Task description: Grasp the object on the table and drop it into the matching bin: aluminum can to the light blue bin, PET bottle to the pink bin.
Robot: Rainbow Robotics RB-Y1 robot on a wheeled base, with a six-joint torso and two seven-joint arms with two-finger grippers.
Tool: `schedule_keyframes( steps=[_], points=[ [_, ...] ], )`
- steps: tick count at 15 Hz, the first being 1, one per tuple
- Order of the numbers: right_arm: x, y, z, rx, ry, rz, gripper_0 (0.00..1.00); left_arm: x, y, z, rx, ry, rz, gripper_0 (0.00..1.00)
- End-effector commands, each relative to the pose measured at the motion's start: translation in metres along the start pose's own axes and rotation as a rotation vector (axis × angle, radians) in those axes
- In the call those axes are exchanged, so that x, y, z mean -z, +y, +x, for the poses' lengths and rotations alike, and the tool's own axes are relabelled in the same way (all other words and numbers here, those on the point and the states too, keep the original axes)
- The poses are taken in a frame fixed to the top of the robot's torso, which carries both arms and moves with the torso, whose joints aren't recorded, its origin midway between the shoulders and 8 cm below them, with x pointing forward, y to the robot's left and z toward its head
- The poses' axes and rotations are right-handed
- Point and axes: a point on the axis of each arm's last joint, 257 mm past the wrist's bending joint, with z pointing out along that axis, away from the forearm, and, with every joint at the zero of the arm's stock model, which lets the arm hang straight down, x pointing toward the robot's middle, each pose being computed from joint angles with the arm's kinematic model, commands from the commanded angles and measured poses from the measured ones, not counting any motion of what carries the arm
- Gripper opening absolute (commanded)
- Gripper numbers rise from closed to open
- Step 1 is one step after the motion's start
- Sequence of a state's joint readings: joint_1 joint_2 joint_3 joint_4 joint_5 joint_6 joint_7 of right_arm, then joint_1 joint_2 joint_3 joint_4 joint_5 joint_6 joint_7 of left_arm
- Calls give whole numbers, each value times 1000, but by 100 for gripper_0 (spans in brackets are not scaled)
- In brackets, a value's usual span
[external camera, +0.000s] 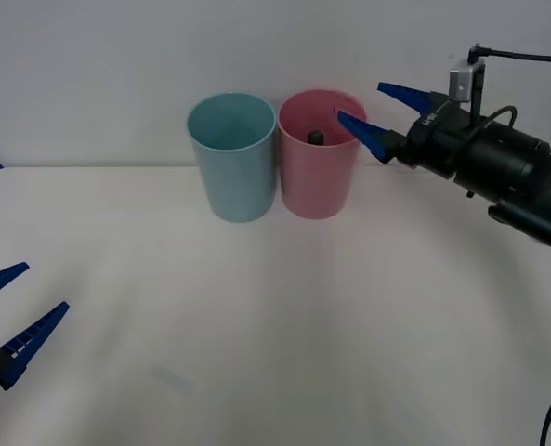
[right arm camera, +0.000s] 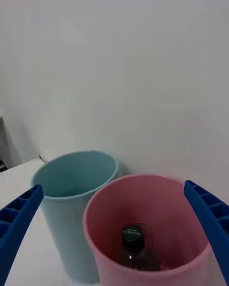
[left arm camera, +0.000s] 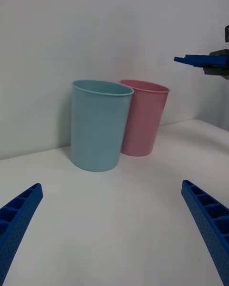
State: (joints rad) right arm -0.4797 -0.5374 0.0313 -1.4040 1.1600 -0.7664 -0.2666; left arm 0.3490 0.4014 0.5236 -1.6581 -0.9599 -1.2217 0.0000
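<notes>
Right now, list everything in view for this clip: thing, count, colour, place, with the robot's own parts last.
PET bottle: one, clear with dark brown liquid and black cap, standing inside the pink bin.
Pink bin: one, pink, at the far middle of the table, on the robot's right of the light blue bin, their sides touching or nearly so.
Light blue bin: one, pale teal-blue, beside the pink bin on its left.
Table: one, white, under both bins.
Wall: one, white, behind the table.
Right gripper: one, blue fingers, open, raised just beside the pink bin's rim on its right.
Left gripper: one, blue fingers, open, raised over the table's near left edge.
</notes>
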Motion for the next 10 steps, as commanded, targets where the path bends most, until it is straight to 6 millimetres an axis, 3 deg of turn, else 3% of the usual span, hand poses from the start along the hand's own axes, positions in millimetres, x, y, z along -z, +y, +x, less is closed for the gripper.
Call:
schedule_keyframes(
  steps=[1, 10],
  points=[
    [32, 10, 9, 9, 1, 16, 100, 0, 0, 0, 0, 0, 0, 100],
    [131, 35, 53, 48, 65, 35, 100, 0, 0, 0, 0, 0, 0, 100]
  ],
)
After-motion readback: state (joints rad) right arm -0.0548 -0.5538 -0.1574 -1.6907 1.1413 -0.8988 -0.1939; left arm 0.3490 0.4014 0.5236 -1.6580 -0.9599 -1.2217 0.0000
